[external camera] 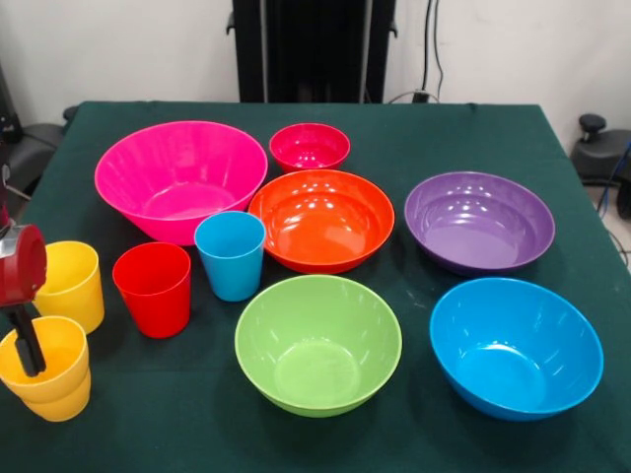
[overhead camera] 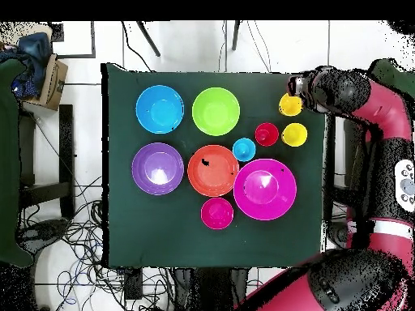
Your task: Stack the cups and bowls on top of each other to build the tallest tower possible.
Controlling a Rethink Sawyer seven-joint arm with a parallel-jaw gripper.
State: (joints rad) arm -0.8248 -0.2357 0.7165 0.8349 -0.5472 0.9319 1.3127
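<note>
- From the front view I see the gripper (external camera: 28, 340) with a black finger dipped inside the stacked yellow cups (external camera: 49, 370); I cannot tell whether it is spread or pinched.
- The overhead view also shows the red arm (overhead camera: 381, 105) reaching to those cups.
- Beside the stack: a single yellow cup (external camera: 71, 284), then the red cup (external camera: 154, 288) and light blue cup (external camera: 231, 253).
- Bowls lie unstacked around the orange bowl (external camera: 321, 219).
- The green tablecloth (external camera: 414, 128) covers the table; cables (overhead camera: 73, 235) litter the tiled floor.

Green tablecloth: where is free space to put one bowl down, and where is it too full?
Free: the cloth behind the purple bowl, and the strip before the red cup left of the lime bowl. Crowded: around the orange bowl and light blue cup.
</note>
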